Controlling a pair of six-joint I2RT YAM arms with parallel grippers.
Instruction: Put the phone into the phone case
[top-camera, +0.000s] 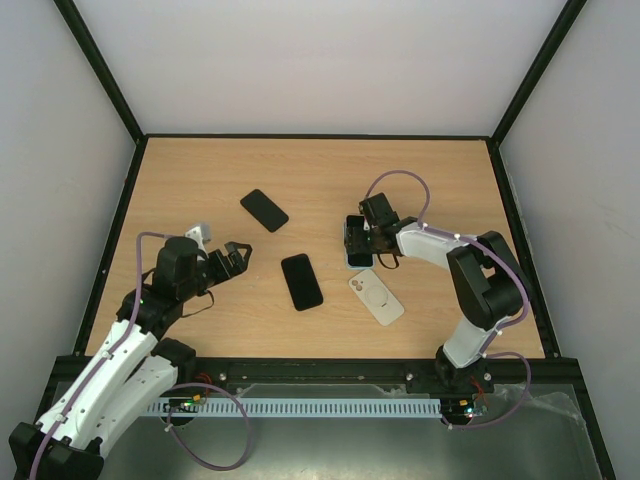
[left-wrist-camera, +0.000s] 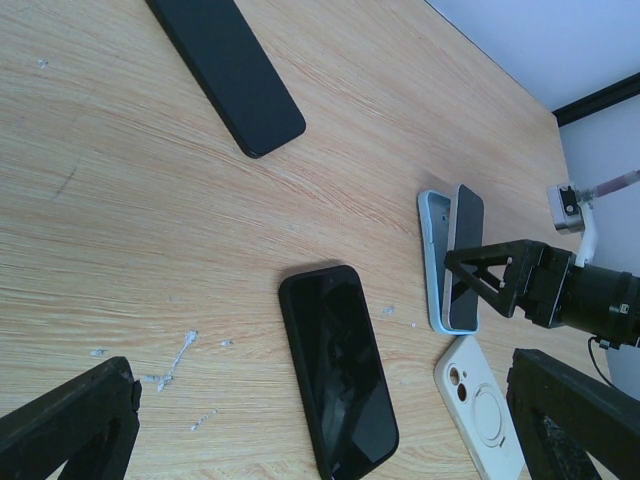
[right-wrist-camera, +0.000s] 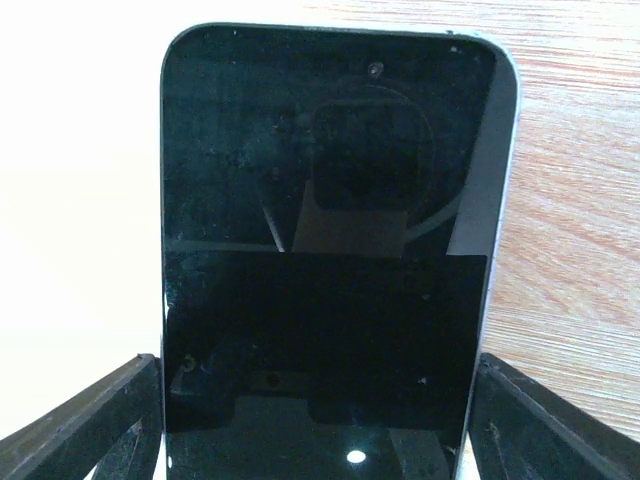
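Although several flat things lie about the wooden table (top-camera: 200, 170), none of them touches the light blue case (left-wrist-camera: 431, 262), which lies right of centre. A white case (top-camera: 376, 296) with a ring on its back lies just near and right of it, apart by a thin strip of wood. A second black handset (top-camera: 301, 281), glossy and face up, lies near and left of the blue case, at the table's middle. A matte black slab (top-camera: 264, 209) lies farther off to the far left; whether it is a phone or a case, I cannot tell. The way between the left gripper (top-camera: 238, 253) and the blue case is crossed only by that glossy handset.

The phone (left-wrist-camera: 466, 250) stands tilted over the blue case, its one long edge down at the case and the other lifted. The right gripper (top-camera: 362, 240) pinches it across its width, one finger (right-wrist-camera: 85, 420) on each side near the phone's middle, the dark screen filling the wrist view. The right arm reaches from its base at the near right, elbow bent, forearm pointing left across the table.

The left arm leans in from the near left, its gripper high over bare wood left of the handset, fingers (left-wrist-camera: 65, 430) spread wide and holding nothing.
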